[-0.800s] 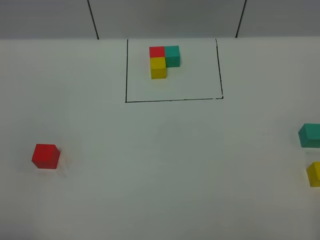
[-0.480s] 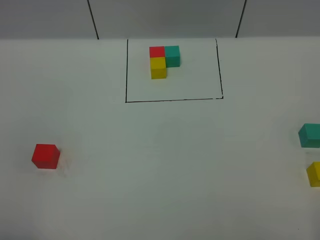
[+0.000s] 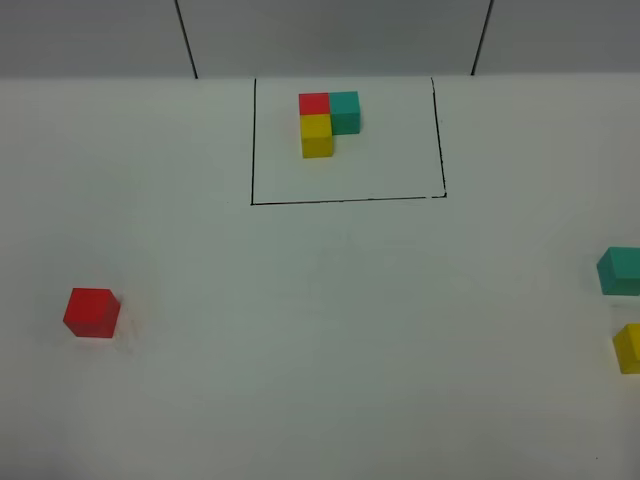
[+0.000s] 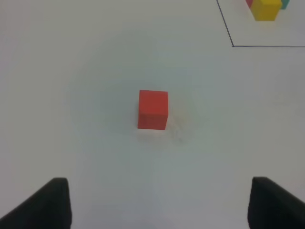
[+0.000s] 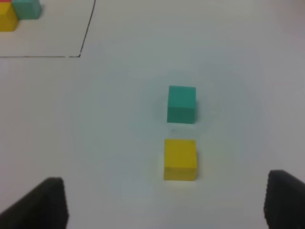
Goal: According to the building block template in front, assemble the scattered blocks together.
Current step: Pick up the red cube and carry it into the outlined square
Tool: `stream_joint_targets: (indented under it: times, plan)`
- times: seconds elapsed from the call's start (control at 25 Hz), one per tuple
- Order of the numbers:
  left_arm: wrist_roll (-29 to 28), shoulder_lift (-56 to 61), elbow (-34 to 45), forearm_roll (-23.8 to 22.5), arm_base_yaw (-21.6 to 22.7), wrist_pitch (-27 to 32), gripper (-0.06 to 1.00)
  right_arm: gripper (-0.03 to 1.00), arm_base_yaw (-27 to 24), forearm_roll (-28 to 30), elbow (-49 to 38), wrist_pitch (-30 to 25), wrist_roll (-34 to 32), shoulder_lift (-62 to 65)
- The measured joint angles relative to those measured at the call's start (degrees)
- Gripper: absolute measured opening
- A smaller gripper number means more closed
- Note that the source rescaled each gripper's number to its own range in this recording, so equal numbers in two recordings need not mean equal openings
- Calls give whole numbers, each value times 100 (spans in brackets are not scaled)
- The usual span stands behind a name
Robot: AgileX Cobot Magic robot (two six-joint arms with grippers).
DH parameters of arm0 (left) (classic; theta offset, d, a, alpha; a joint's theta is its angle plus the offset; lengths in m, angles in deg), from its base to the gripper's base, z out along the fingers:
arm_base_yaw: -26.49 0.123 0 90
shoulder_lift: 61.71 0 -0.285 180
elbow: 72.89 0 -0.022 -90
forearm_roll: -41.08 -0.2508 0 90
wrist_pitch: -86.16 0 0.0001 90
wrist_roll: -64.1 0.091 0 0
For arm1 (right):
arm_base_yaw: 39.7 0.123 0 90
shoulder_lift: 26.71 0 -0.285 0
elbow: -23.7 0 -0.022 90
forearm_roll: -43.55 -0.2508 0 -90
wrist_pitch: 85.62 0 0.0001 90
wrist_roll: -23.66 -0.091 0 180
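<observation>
The building block template (image 3: 327, 121) is an L of red, teal and yellow cubes inside a thin black outline at the table's back middle; its corner also shows as the template (image 4: 265, 8) and the template (image 5: 14, 12). A loose red cube (image 3: 92, 312) lies at the left, seen as the red cube (image 4: 153, 109) ahead of my open left gripper (image 4: 159, 205), well apart from it. At the right edge sit the teal cube (image 3: 620, 270) and the yellow cube (image 3: 629, 347). My open right gripper (image 5: 167, 202) hangs before the yellow cube (image 5: 180, 159), with the teal cube (image 5: 181, 104) beyond. Neither gripper shows in the exterior high view.
The white table (image 3: 330, 330) runs to a grey back wall with two dark vertical lines (image 3: 186, 40). Nothing but the cubes and the black outline (image 3: 345, 200) lies on the table.
</observation>
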State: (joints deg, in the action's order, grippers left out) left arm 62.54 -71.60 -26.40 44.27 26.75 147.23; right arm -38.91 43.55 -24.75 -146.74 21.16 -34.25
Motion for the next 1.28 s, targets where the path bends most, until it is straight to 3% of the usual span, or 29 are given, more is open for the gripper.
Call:
stream_joint_targets:
  times: [0.28, 0.44, 0.64, 0.96, 1.28]
  plan:
    - [-181, -2612, -929, -618, 0, 31, 92, 70, 0, 0, 0, 0, 0, 0]
    - [-435, -4354, -1362, -550, 0, -480, 93, 70, 0, 0, 0, 0, 0, 0]
    - [-379, -6066, -1935, -353, 0, -665, 93, 70, 0, 0, 0, 0, 0, 0]
    - [-182, -6983, -2185, -274, -453, -949, 93, 70, 0, 0, 0, 0, 0, 0]
    - [-296, -7387, -2185, -319, -477, -1026, 93, 70, 0, 0, 0, 0, 0, 0]
